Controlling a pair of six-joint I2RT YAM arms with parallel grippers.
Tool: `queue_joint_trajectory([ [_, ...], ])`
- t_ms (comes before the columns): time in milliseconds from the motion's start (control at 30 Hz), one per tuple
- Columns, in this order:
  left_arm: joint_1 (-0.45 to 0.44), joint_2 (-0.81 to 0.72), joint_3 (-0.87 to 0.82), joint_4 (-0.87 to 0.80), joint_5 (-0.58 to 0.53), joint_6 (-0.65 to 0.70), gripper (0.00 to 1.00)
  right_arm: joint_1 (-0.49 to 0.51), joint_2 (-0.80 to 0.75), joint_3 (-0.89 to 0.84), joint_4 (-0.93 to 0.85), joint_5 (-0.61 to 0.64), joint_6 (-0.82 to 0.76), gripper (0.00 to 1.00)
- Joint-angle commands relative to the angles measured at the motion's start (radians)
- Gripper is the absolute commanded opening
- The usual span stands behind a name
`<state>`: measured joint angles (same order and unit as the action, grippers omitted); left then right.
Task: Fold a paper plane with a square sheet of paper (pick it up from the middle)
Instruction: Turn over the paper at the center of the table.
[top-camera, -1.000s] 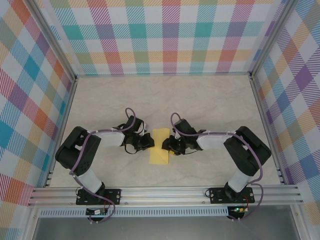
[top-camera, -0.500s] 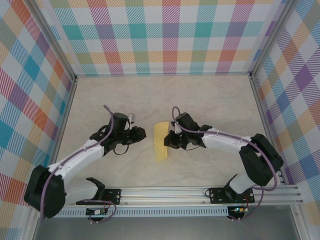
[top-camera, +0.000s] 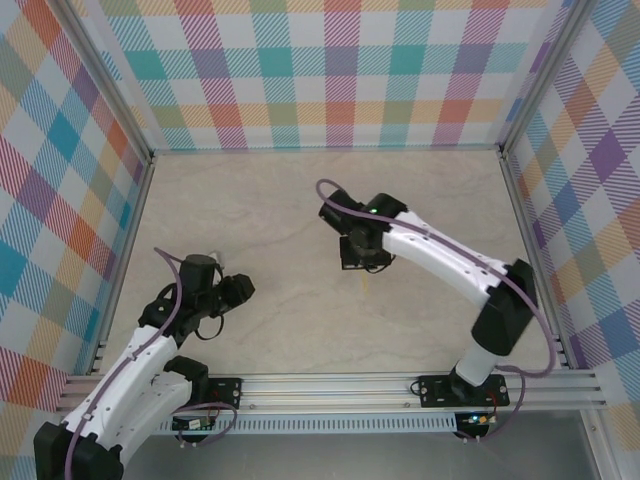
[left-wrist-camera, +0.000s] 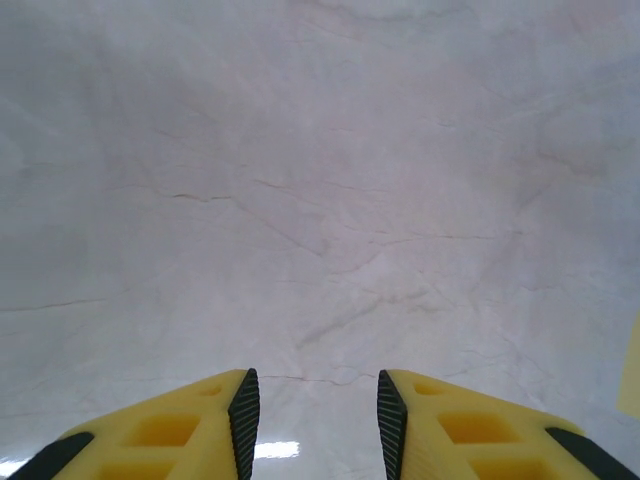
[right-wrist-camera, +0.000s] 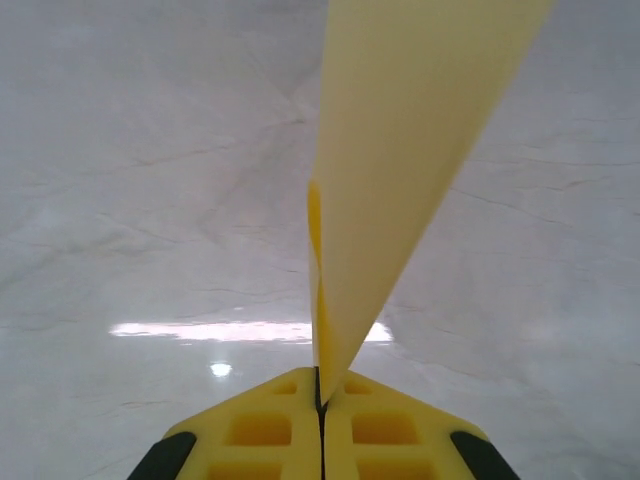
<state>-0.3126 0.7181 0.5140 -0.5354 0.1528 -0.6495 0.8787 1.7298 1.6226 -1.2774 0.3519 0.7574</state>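
Note:
My right gripper (right-wrist-camera: 320, 380) is shut on the narrow end of the pale-yellow paper plane (right-wrist-camera: 400, 150). The plane is folded in layers, stands edge-on and widens away from the jaws, held above the table. From above, it shows as a thin yellow sliver (top-camera: 366, 281) just below the right gripper (top-camera: 361, 262), near the table's middle. My left gripper (left-wrist-camera: 312, 388) is open with bare table between its fingers. It is raised at the left (top-camera: 236, 289), well apart from the plane. A pale-yellow edge (left-wrist-camera: 632, 365) shows at the right border of the left wrist view.
The pale marbled tabletop (top-camera: 260, 210) is walled by checked panels (top-camera: 330, 70) with metal posts. An aluminium rail (top-camera: 330, 385) carrying both arm bases runs along the near edge.
The left gripper opened, let go of the paper and drew up and to the left. The right gripper shut on the paper and lifted it up and away from the table.

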Motion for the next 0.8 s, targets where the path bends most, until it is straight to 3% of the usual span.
queue_joint_trajectory([
  [0, 0.03, -0.057, 0.003, -0.124, -0.106, -0.032, 0.39, 0.062, 0.191, 0.096, -0.283, 0.176, 0.036, 0.05],
  [167, 0.047, -0.131, 0.012, -0.223, -0.218, -0.069, 0.4, 0.158, 0.453, 0.311, -0.274, 0.108, 0.014, 0.07],
  [267, 0.047, -0.171, 0.011, -0.236, -0.239, -0.09, 0.42, 0.181, 0.53, 0.376, -0.145, -0.048, -0.008, 0.17],
  [333, 0.048, -0.182, 0.011, -0.238, -0.238, -0.087, 0.43, 0.182, 0.515, 0.346, 0.008, -0.194, -0.028, 0.26],
  [367, 0.049, -0.181, 0.013, -0.241, -0.235, -0.085, 0.44, 0.183, 0.492, 0.316, 0.073, -0.247, -0.029, 0.37],
  [533, 0.052, -0.158, 0.005, -0.205, -0.191, -0.078, 0.44, 0.17, 0.31, 0.156, 0.256, -0.296, -0.028, 0.52],
  [600, 0.053, -0.144, 0.0, -0.178, -0.162, -0.072, 0.45, 0.15, 0.22, 0.037, 0.346, -0.318, -0.023, 0.52],
  [767, 0.053, -0.091, -0.027, -0.044, -0.014, -0.064, 0.45, 0.053, 0.034, -0.326, 0.651, -0.466, 0.048, 0.32],
])
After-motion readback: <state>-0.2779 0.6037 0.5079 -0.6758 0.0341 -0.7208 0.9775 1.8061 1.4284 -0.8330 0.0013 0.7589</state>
